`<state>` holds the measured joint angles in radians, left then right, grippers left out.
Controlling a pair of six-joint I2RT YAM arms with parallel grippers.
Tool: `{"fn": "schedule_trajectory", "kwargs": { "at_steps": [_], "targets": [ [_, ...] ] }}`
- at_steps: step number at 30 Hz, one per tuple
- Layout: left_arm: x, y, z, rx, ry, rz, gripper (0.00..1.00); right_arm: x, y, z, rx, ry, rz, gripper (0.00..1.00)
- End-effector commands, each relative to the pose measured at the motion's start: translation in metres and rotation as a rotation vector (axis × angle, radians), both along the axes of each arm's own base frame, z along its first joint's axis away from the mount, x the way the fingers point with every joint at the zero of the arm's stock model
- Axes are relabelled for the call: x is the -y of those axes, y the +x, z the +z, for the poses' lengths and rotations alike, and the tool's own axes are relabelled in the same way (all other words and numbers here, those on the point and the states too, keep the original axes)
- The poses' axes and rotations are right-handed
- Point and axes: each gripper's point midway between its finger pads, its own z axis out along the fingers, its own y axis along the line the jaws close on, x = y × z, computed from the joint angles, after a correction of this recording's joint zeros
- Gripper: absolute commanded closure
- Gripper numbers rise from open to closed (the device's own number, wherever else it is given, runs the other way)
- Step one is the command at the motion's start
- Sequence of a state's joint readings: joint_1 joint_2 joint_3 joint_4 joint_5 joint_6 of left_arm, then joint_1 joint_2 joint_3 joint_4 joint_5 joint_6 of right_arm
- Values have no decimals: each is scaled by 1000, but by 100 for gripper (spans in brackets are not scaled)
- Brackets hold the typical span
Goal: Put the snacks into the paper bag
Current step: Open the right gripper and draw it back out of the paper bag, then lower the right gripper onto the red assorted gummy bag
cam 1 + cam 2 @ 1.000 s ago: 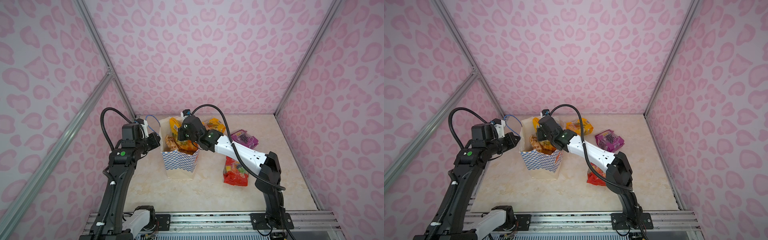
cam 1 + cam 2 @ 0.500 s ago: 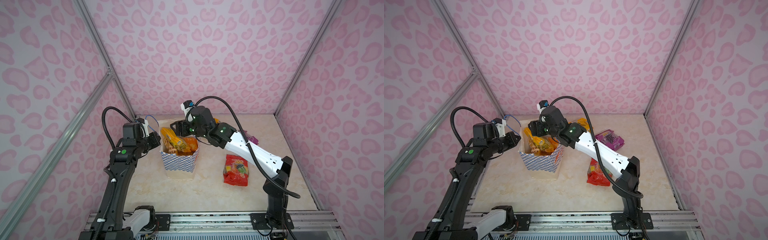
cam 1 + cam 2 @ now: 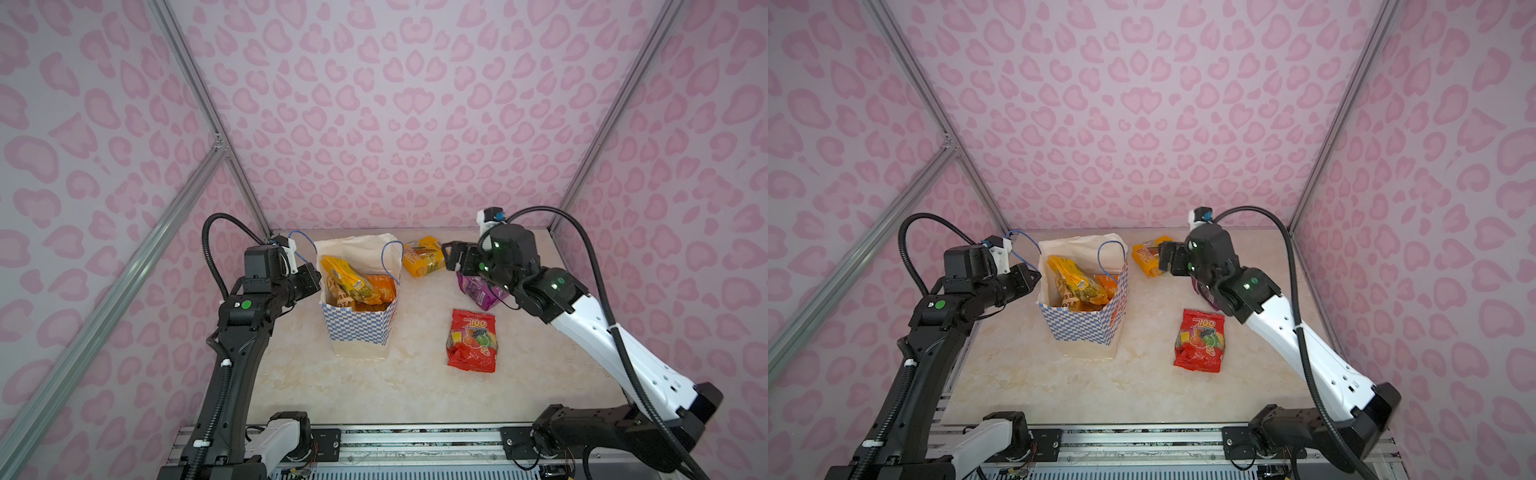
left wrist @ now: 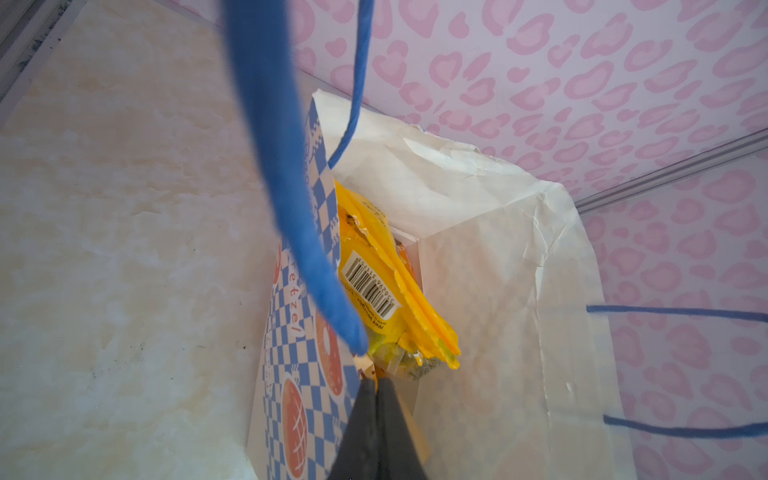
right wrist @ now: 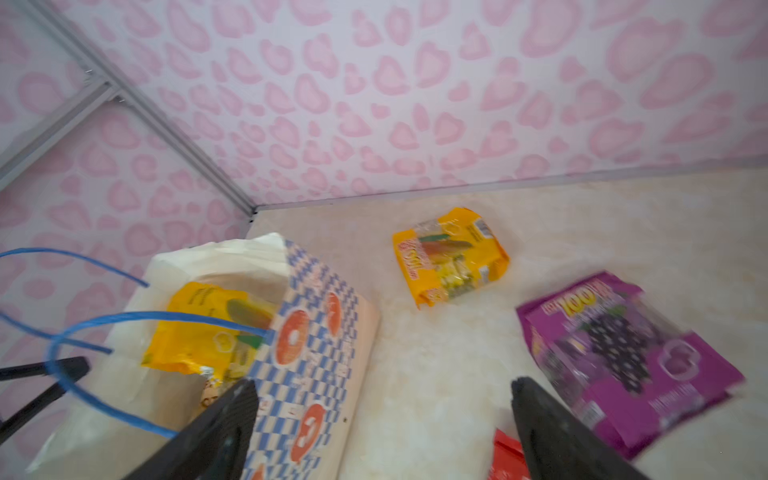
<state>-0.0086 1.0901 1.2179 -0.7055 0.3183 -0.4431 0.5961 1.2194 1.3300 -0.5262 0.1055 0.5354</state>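
Top views both show the red fruit-gummy packet nearest, flat on the table, well apart from the paper bag standing upright to its left. At the bag's left rim the left gripper is pinched tight on the paper beside a blue cord handle. Yellow packets stick up inside, beside what looks like an orange packet. Farther back the right gripper hangs empty, jaws spread wide, above the purple grape packet. The yellow-orange packet lies farthest.
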Motion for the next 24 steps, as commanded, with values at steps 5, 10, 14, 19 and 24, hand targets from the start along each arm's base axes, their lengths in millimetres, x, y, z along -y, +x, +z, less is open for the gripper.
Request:
{"fn": "schedule_trajectory", "kwargs": {
  "at_steps": [5,10,14,19,24],
  "targets": [
    [3,0,0,5,-1,-25,93,83,-56,-120,-317,48,-175,4],
    [3,-2,-4,-3,2,-23,93,111,-77,-183,-455,55,-219,3],
    [4,0,-7,-11,-5,-26,93,114,-58,-220,-464,194,-217,9],
    [3,-1,-6,-11,1,-27,94,113,-27,-237,-347,298,-191,13],
    [1,-3,-6,-10,11,-18,94,123,-8,-248,-315,366,-189,13]
  ]
}}
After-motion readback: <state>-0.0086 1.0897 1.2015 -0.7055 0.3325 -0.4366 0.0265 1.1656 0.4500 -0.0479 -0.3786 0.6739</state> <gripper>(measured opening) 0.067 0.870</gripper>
